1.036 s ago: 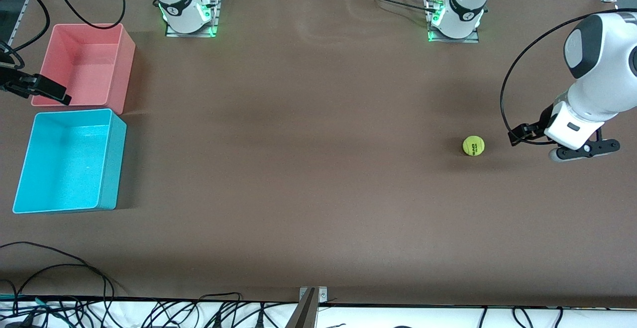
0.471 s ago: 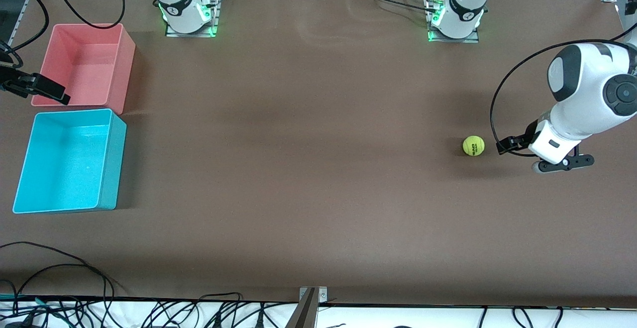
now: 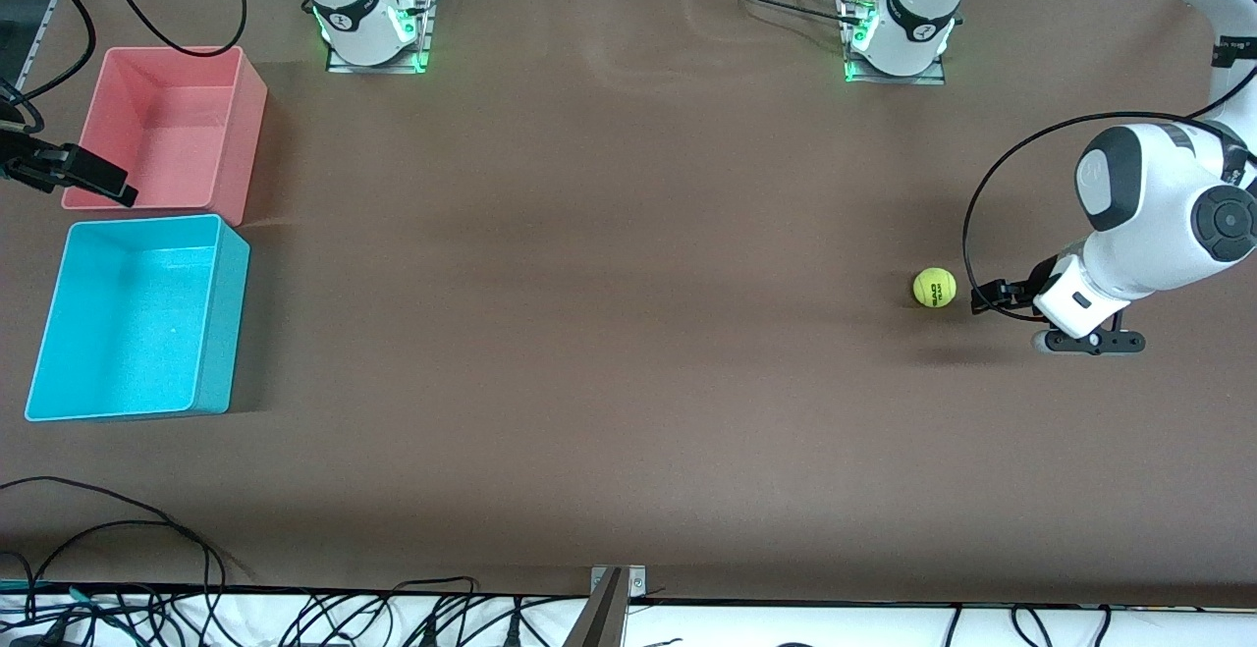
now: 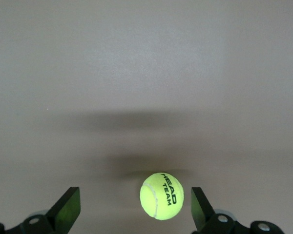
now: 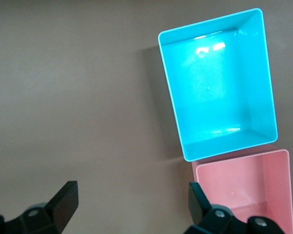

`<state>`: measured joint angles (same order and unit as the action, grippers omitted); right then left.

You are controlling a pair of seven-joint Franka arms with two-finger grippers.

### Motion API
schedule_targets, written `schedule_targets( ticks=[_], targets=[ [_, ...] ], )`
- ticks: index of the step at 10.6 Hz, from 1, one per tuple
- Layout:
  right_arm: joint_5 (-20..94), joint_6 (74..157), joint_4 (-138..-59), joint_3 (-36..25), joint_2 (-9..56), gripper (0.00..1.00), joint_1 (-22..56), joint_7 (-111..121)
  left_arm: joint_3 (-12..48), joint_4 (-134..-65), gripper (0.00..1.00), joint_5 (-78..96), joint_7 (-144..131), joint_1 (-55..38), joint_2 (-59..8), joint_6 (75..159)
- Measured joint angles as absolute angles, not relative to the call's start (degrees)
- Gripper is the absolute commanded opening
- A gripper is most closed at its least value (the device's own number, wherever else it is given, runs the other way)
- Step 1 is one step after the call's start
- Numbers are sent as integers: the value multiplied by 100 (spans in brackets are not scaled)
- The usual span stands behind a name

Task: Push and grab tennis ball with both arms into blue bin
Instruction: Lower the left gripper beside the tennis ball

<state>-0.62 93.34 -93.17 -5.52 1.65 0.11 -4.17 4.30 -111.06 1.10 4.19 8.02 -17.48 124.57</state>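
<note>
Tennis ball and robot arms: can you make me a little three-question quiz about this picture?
1. True or false: the tennis ball is inside the blue bin.
2. Which gripper is close beside the ball: the left gripper or the right gripper?
3. Which bin lies nearer to the front camera, the blue bin or the pink bin?

Key
1. False: it sits on the bare table at the left arm's end.
2. The left gripper, open, with the ball between its fingers in the left wrist view.
3. The blue bin.

Yellow-green tennis ball (image 3: 934, 287), cyan-blue bin (image 3: 137, 318)
</note>
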Motion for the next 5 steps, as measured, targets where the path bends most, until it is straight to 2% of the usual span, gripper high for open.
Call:
schedule_targets(
  ticks=[2,3,4,5],
  targets=[
    [-62,9333,-9317,-543,172,100,15,-416,386,-11228,34,110,1153,815,-1824,12658],
    [-62,9327,-9321,-532,188,100,20,-415,351,-11357,15,109,1651,841,-1832,12830],
    [-62,9327,-9329,-517,212,100,29,-413,290,-11468,0,109,2244,862,-1837,12962],
    [-62,9327,-9330,-499,237,100,39,-412,245,-11527,0,109,2850,884,-1838,13033]
  ],
)
